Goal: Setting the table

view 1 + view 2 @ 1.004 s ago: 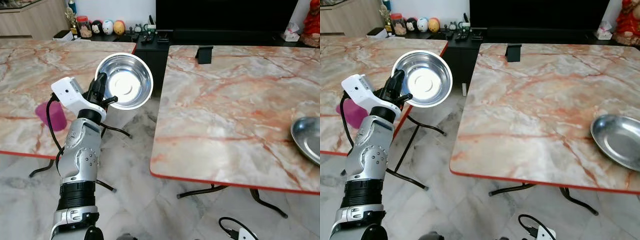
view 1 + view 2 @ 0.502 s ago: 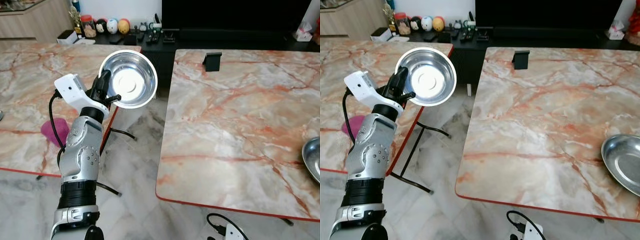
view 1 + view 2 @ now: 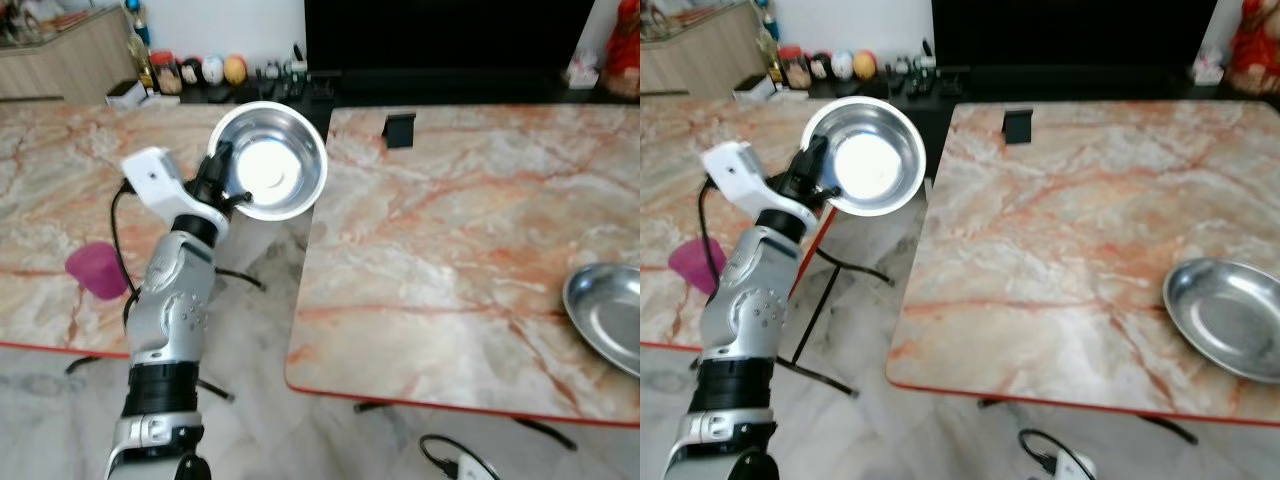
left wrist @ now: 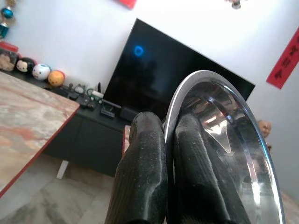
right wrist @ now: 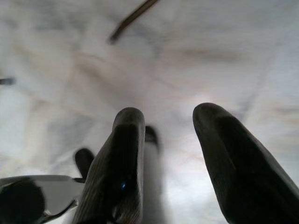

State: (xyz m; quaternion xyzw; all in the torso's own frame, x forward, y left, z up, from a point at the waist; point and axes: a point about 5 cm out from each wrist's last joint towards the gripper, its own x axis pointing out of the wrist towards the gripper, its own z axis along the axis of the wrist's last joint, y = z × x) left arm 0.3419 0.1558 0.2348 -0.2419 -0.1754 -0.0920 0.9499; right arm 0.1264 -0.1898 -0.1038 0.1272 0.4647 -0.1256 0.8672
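Note:
My left gripper (image 3: 222,178) is raised over the gap between two marble tables and is shut on the rim of a shiny steel bowl (image 3: 272,162), tilted with its hollow toward me. In the left wrist view both black fingers (image 4: 145,168) pinch that bowl's rim (image 4: 219,121). A second steel dish (image 3: 610,315) lies flat at the right edge of the right-hand table (image 3: 450,240). My right gripper (image 5: 173,158) hangs low, open, pointing at the tiled floor.
A pink cup (image 3: 92,270) stands on the left-hand table (image 3: 60,200). A small black stand (image 3: 399,128) sits at the far edge of the right table. Beyond are a dark TV cabinet (image 3: 300,85) with figurines. Table legs and a cable (image 3: 440,455) lie on the floor.
The camera has shifted, so the right table and its steel dish sit further left in view. The left gripper still holds the bowl but is higher than before.

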